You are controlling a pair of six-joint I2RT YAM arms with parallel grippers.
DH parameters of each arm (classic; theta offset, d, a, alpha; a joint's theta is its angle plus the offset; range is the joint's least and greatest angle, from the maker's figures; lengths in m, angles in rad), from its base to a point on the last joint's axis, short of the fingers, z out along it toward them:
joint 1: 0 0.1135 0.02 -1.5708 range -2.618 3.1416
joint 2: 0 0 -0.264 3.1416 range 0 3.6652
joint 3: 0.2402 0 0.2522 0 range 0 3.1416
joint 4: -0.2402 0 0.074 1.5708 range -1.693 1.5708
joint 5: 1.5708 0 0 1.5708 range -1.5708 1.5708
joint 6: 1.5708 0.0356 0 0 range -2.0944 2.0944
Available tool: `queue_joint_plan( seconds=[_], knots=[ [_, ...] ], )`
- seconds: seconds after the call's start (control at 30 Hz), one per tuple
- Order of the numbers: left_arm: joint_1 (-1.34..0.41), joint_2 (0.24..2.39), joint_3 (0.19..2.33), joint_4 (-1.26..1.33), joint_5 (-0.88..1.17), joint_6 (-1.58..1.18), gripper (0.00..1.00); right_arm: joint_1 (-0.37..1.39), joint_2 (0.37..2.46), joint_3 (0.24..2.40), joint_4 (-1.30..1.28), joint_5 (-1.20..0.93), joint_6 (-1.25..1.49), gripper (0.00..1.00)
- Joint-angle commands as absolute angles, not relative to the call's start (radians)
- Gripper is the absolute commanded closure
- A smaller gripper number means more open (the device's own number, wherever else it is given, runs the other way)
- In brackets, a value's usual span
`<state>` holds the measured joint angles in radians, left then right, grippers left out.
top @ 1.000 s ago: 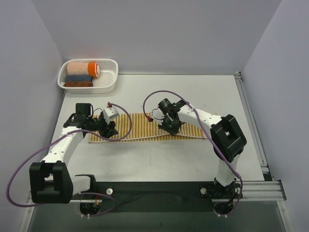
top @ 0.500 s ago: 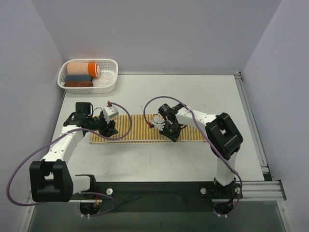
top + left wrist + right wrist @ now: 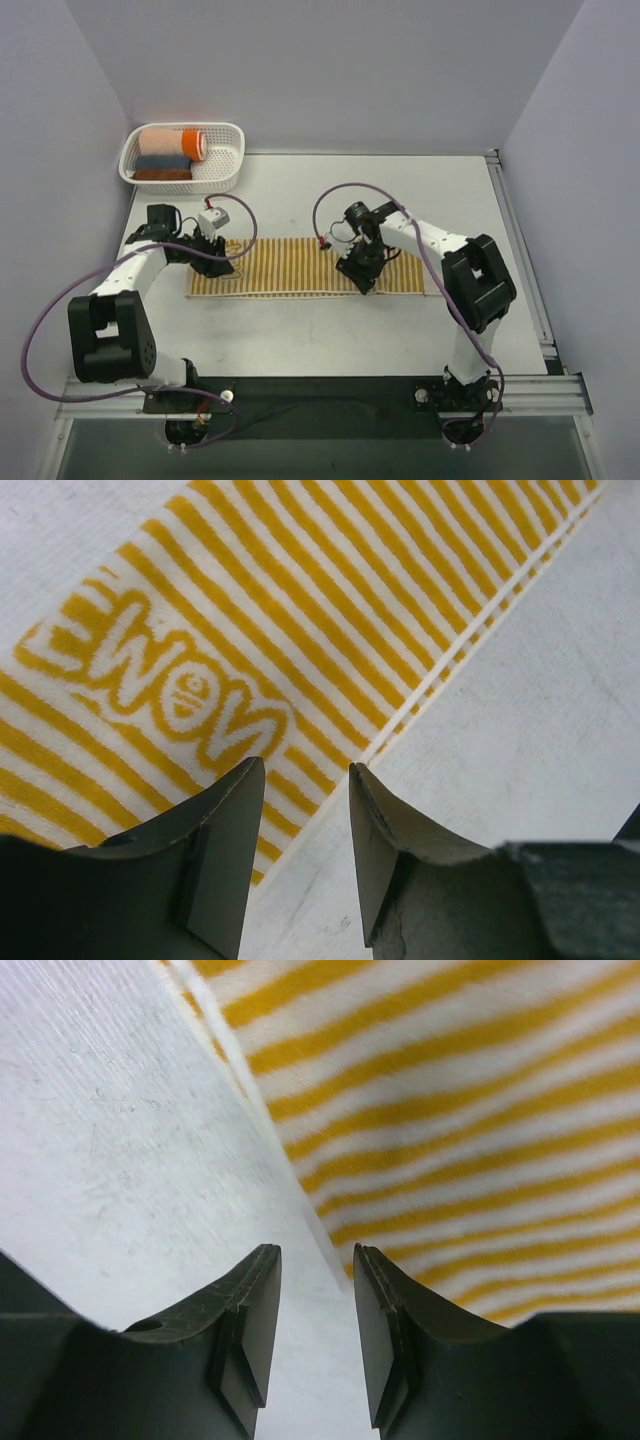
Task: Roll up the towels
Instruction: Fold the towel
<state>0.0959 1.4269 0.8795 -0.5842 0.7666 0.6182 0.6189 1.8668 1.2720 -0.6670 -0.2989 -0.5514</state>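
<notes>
Now on the table: the striped towel lies folded in half lengthwise on the table, its long side running left to right, with no turn of a roll visible.
Left gripper: jaws parted with nothing between them, poised over the towel's near long edge, just beside the white lettering.
Right gripper: jaws likewise parted and empty, over the same near edge, right of the towel's middle.
Basket: far left corner, well apart from the towel, holding finished rolls; plays no part here.
Stage, in my judgement: rolling not yet begun; the cloth looks laid out for it.
Risk one: a missed pinch. The edge lies flush on the table, so fingers may close on nothing or scrape the surface.
Risk two: a skewed cloth. If one gripper lifts or drags ahead of the other, the stripes will slew and any roll will run crooked.
Risk three: bunching. A push along the flat cloth without a firm hold would wrinkle it.
Undetermined: whether a fold or a roll is intended from this long edge.
</notes>
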Motion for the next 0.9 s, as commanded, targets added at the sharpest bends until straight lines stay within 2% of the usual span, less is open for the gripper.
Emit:
queue_joint_plan(
  seconds=[0.0, 0.2, 0.33, 0.6, 0.87],
  knots=[
    [0.1, 1.482, 0.985, -0.555, 0.732, 0.445, 0.5, 0.464, 1.763, 1.383, -0.801, -0.428, -0.476, 0.64],
    [0.103, 1.609, 1.048, -0.453, 0.58, 0.263, 0.56, 0.244, 1.831, 1.46, -0.838, -0.405, -0.37, 0.73],
    [0.121, 1.687, 1.091, -0.426, 0.499, 0.195, 0.58, 0.102, 1.956, 1.517, -0.85, -0.367, -0.328, 0.77],
    [0.156, 1.816, 1.117, -0.423, 0.393, 0.163, 0.62, 0.003, 2.192, 1.721, -0.848, -0.233, -0.229, 0.81],
    [0.232, 1.917, 1.155, -0.466, 0.382, 0.179, 0.66, -0.023, 2.284, 1.848, -0.85, -0.21, -0.198, 0.8]
  ],
)
